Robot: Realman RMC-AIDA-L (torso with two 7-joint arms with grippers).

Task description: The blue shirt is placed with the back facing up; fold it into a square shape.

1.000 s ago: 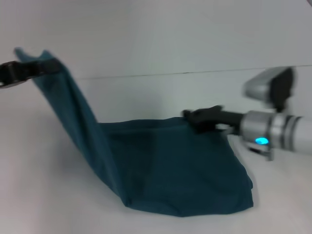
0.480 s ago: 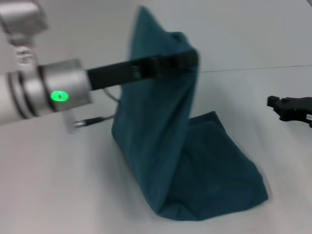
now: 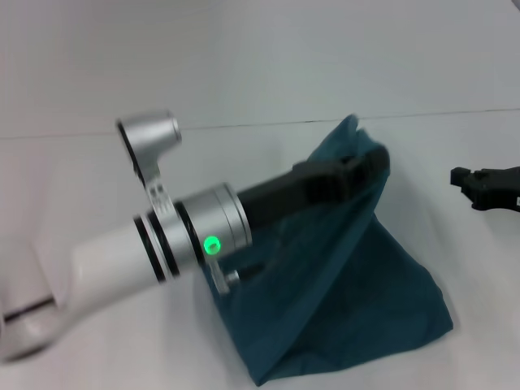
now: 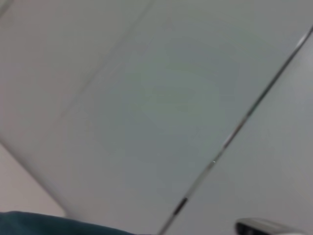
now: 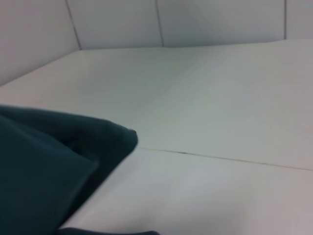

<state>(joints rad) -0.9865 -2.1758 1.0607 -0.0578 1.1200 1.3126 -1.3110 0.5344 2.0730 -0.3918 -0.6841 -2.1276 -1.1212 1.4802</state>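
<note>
Carrying one edge of the shirt (image 3: pixel 366 276) across itself, L gripper (image 3: pixel 357 175) sits at approx 2 o'clock from frame centre in head view, arm coming in from 8 o'clock. Its dark fingers look pressed together on the raised cloth near the shirt's top peak, pinching a fold; the exact jaw gap is hidden by fabric. Shirt is bunched centre-right on the table (image 3: pixel 81 179): lower part lies flat toward 5 o'clock, upper part is tented up off the surface.

Progress, judged: mid-fold. One layer is lifted over the rest but not laid down or flattened, no square outline yet. Left to do: lower and release this flap, then probably more folds to square it off.

R gripper (image 3: pixel 467 185) is at 3 o'clock, apart from the shirt, holding nothing; can't tell if its jaws are spread or closed. R wrist view shows a shirt corner (image 5: pixel 73 147) raised above the table, nothing gripped.
</note>
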